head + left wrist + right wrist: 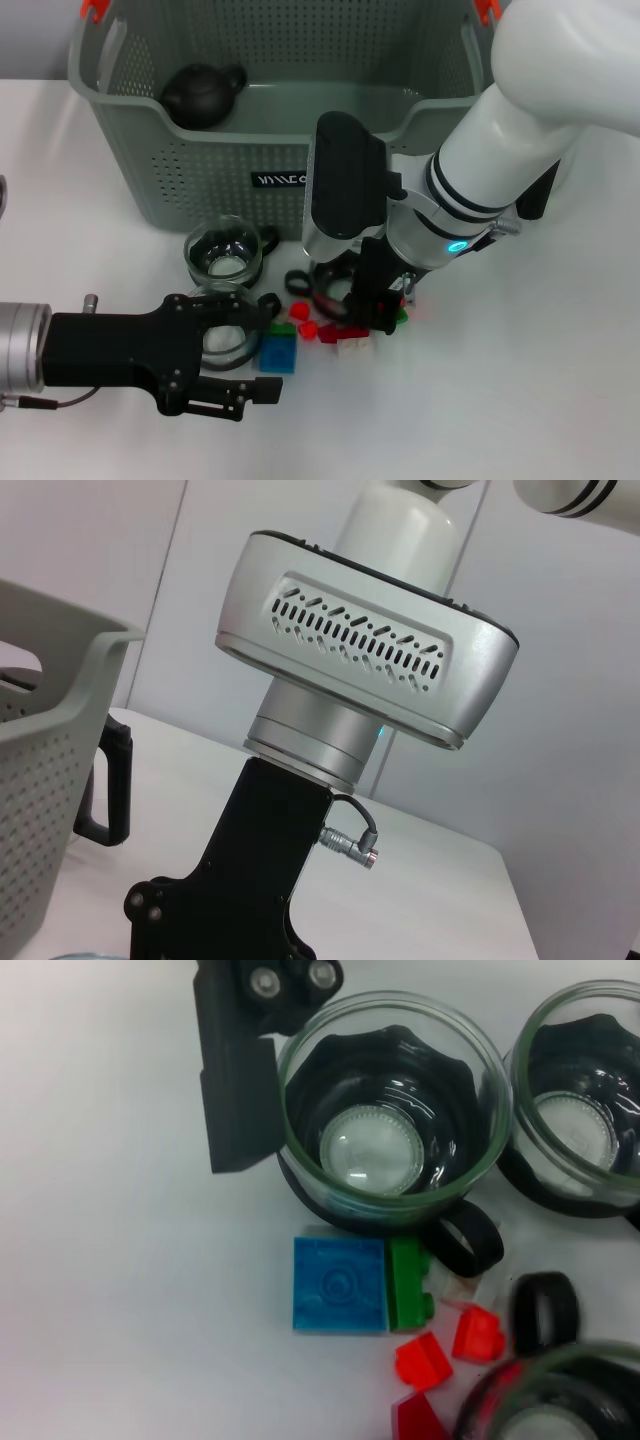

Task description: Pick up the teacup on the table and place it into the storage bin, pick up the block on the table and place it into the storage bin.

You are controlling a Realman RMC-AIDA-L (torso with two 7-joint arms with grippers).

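Reading the head view first: two arms work over a white table [540,400].
Bin: the grey-green storage bin [150,180] sits at twelve o'clock, with a dark teapot [203,95] inside near its ten o'clock corner; I see no cup or block in it.
Cups: one glass teacup [226,252] stands just in front of the bin; a second teacup [232,325] lies at six o'clock from the first.
Left gripper [232,350]: it reaches in from nine o'clock with its black fingers spread wide, both well above the second cup, not yet closed on it as far as I can judge.
Right gripper [372,305]: it hangs over the scattered blocks; whether its fingers are apart or together I cannot tell.
Blocks: a blue block [279,352] lies beside the second cup, with red blocks [305,322] at three o'clock of it.

Left wrist view: the bin wall and the right arm's grey housing [360,640] show, but only a bit of glass rim of the cups.

Right wrist view: the cup sits beside one black finger [238,1080] of the left gripper; a green block [408,1282] touches the blue one.

Progress: neither item appears delivered; the cup pick seems under way, with the lift, the drop into the bin and the whole block step left.
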